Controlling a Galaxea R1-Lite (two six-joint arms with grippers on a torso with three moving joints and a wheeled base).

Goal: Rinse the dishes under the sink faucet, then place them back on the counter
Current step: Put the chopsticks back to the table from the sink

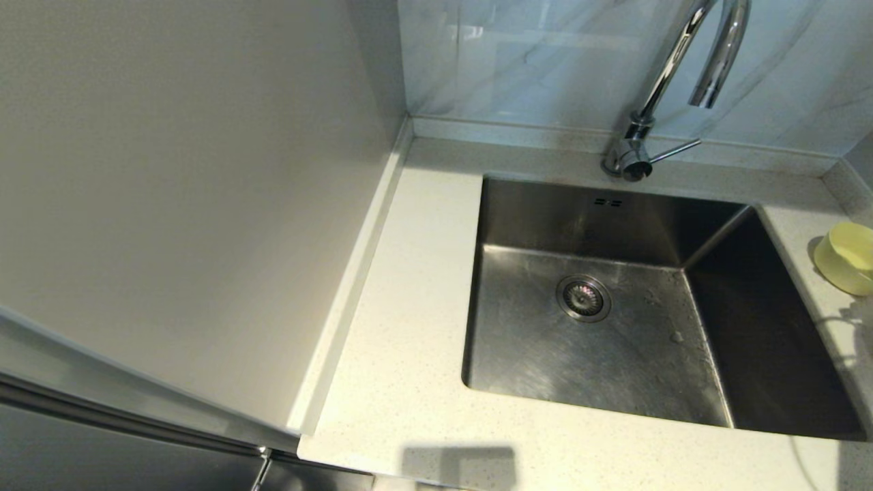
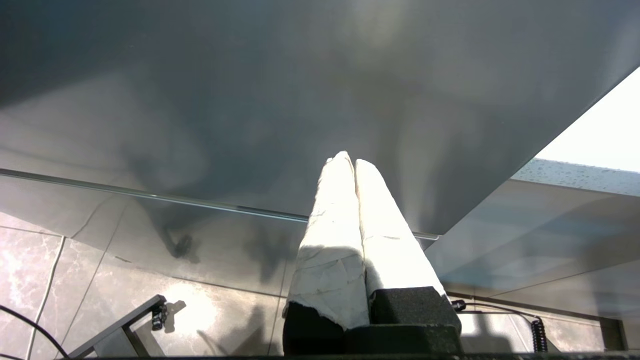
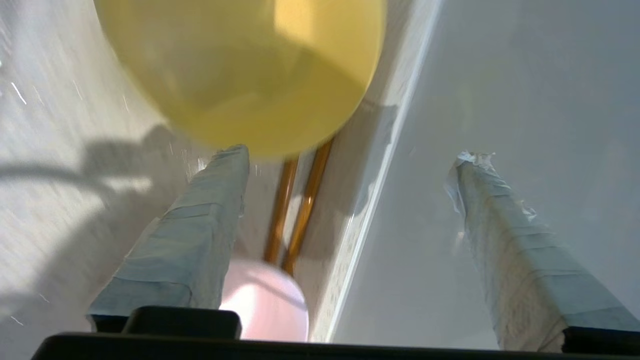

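Observation:
The pale yellow bowl (image 1: 849, 258) rests tilted on the counter (image 1: 409, 382) at the far right of the head view, right of the sink (image 1: 614, 354). The chrome faucet (image 1: 655, 102) stands behind the basin. In the right wrist view my right gripper (image 3: 350, 155) is open and holds nothing. One taped finger (image 3: 200, 235) has its tip just beside the yellow bowl (image 3: 240, 75). Beyond it lie the brown chopsticks (image 3: 295, 210) and the pink bowl (image 3: 265, 300) on the counter (image 3: 60, 200). My left gripper (image 2: 347, 161) is shut and empty, parked low beside the cabinet.
A grey wall panel (image 3: 500, 75) rises close along the counter's raised edge by the right gripper. A tall pale cabinet side (image 1: 191, 204) borders the counter on the left. The drain strainer (image 1: 584, 297) sits in the sink floor. Neither arm shows in the head view.

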